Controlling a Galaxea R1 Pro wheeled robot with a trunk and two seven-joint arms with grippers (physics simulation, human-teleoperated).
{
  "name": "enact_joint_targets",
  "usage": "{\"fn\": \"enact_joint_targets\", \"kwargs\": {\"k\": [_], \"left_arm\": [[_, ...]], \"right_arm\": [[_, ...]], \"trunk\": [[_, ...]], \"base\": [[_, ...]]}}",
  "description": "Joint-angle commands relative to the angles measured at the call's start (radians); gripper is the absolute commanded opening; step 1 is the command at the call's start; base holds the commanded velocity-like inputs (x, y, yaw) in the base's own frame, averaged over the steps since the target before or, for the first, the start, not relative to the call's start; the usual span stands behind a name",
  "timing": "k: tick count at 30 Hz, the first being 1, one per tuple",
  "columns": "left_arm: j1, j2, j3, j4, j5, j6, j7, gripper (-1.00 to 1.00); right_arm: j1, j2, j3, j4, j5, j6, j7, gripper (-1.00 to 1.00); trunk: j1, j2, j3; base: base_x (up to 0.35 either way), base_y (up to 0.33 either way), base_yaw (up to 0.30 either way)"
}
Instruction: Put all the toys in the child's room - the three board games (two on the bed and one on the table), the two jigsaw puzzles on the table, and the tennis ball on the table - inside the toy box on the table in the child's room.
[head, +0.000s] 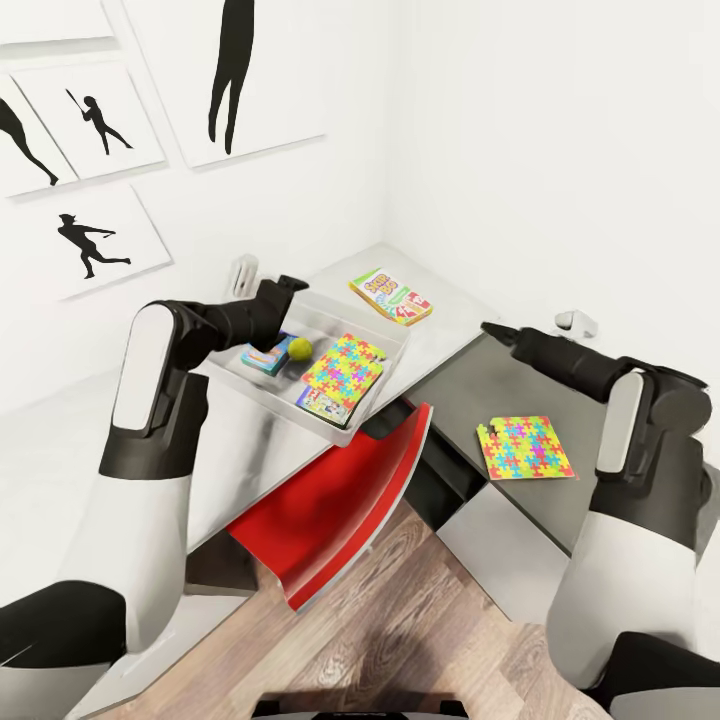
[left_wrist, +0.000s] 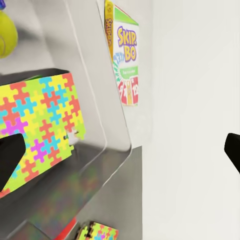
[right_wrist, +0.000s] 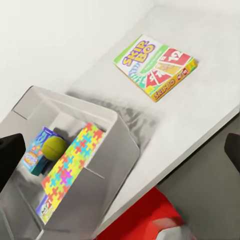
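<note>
Head view, left to right: left gripper (head: 283, 290) hangs over the toy box (head: 392, 336), spread apart and empty; ball (head: 300, 348) and one puzzle (head: 343, 374) are inside. Skip-Bo (head: 391, 296) and second puzzle (head: 524, 447) sit on the table (head: 455, 385). Right gripper (head: 492, 330) is spread too, so I'd guess Skip-Bo next.

A matt, smooth grey finish is being shown by the desk (head: 470, 385) and toy box (head: 392, 350); glossy printed card by the Skip-Bo box (head: 390, 296); wood grain by the floor (head: 400, 640); fuzz by the tennis ball (head: 300, 348).
</note>
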Motion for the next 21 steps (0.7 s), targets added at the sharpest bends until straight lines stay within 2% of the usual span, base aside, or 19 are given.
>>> {"fn": "enact_joint_targets", "kwargs": {"k": [1, 4, 6, 10, 12, 15, 17, 18, 20, 21], "left_arm": [[-0.005, 0.000, 0.001, -0.004, 0.005, 0.007, 0.019, 1.00], [-0.015, 0.002, 0.003, -0.010, 0.005, 0.016, 0.053, 1.00], [-0.025, 0.012, 0.008, -0.019, 0.006, 0.033, 0.099, 1.00], [-0.036, 0.025, 0.010, -0.024, 0.009, 0.041, 0.125, 1.00], [-0.051, 0.040, 0.011, -0.028, 0.021, 0.047, 0.151, 1.00], [-0.058, 0.049, 0.011, -0.029, 0.033, 0.049, 0.165, 1.00], [-0.073, 0.069, 0.012, -0.031, 0.064, 0.051, 0.191, 1.00], [-0.073, 0.069, 0.012, -0.031, 0.064, 0.051, 0.191, 1.00], [-0.086, 0.089, 0.012, -0.032, 0.101, 0.053, 0.218, 1.00], [-0.086, 0.089, 0.012, -0.032, 0.101, 0.053, 0.218, 1.00]], "right_arm": [[-0.012, 0.012, 0.007, 0.008, 0.000, 0.007, -0.026, 1.00], [-0.044, 0.041, 0.038, 0.034, 0.000, 0.007, -0.111, 1.00], [-0.081, 0.066, 0.087, 0.059, 0.000, 0.007, -0.208, 1.00], [-0.101, 0.078, 0.115, 0.072, 0.000, 0.007, -0.242, 1.00], [-0.126, 0.091, 0.144, 0.096, 0.000, 0.007, -0.269, 1.00], [-0.141, 0.098, 0.157, 0.114, 0.000, 0.007, -0.281, 1.00], [-0.175, 0.109, 0.180, 0.162, 0.000, 0.007, -0.302, 1.00], [-0.175, 0.109, 0.180, 0.162, 0.000, 0.007, -0.302, 1.00], [-0.218, 0.117, 0.197, 0.228, 0.000, 0.007, -0.323, 1.00], [-0.218, 0.117, 0.197, 0.228, 0.000, 0.007, -0.323, 1.00]], "trunk": [[0.001, -0.002, -0.002], [0.001, -0.002, -0.002], [0.001, -0.002, -0.002], [0.001, -0.002, -0.002], [0.001, -0.002, -0.002], [0.001, -0.002, -0.002], [0.001, -0.002, -0.002], [0.001, -0.002, -0.002], [0.001, -0.002, -0.002], [0.001, -0.002, -0.002]], "base": [[0.000, 0.000, 0.000], [0.000, 0.000, 0.000], [0.000, 0.000, 0.000], [0.000, 0.000, 0.000], [0.000, 0.000, 0.000], [0.000, 0.000, 0.000], [0.000, 0.000, 0.000], [0.000, 0.000, 0.000], [0.000, 0.000, 0.000], [0.000, 0.000, 0.000]]}}
